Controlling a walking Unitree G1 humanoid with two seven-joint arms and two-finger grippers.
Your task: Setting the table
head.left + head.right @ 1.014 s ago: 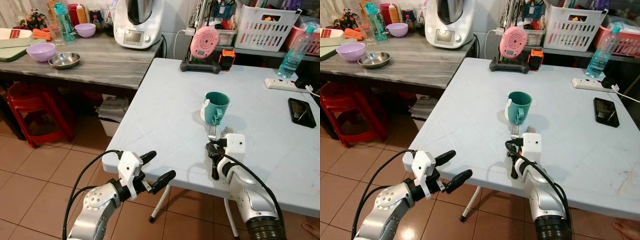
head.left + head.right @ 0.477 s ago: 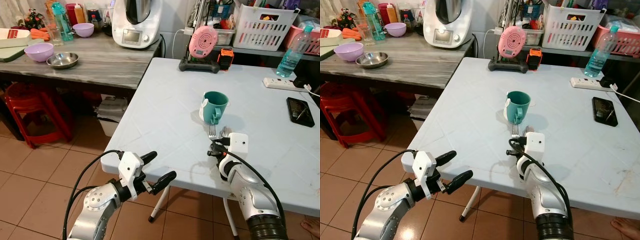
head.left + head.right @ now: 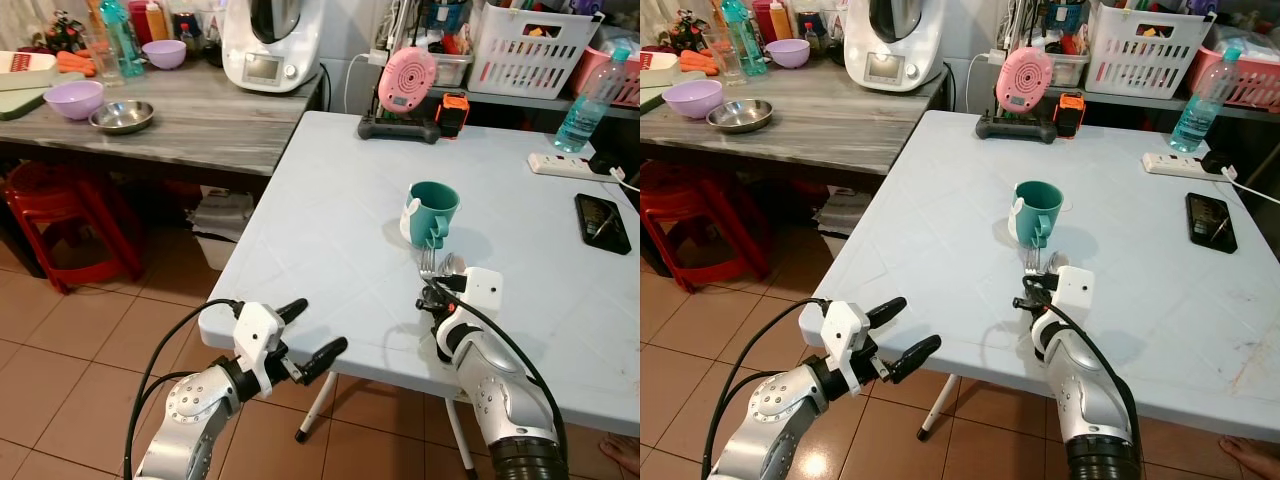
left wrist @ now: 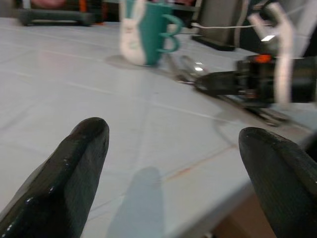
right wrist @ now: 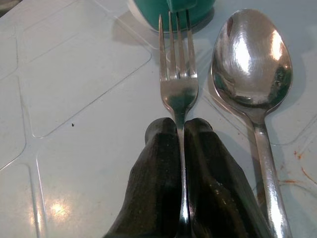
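Note:
A steel fork [image 5: 177, 84] and a steel spoon [image 5: 251, 59] lie side by side on the pale blue table [image 3: 330, 230], just in front of a teal mug [image 3: 430, 213]. My right gripper [image 5: 181, 130] is shut on the fork's handle, its tines pointing at the mug; the spoon lies free beside it. In the head views the right gripper [image 3: 434, 295] rests low over the table near its front edge. My left gripper [image 3: 306, 334] hangs open off the table's front left corner, holding nothing.
A black phone [image 3: 602, 222], a power strip [image 3: 565, 166] and a water bottle [image 3: 585, 98] sit at the table's right. A pink clock [image 3: 407, 82] stands at the far edge. A grey counter [image 3: 180, 120] with bowls lies left, a red stool [image 3: 60, 220] beneath.
The camera has shifted a little. My right gripper has turned slightly in place with the fork. The left arm stays much the same.

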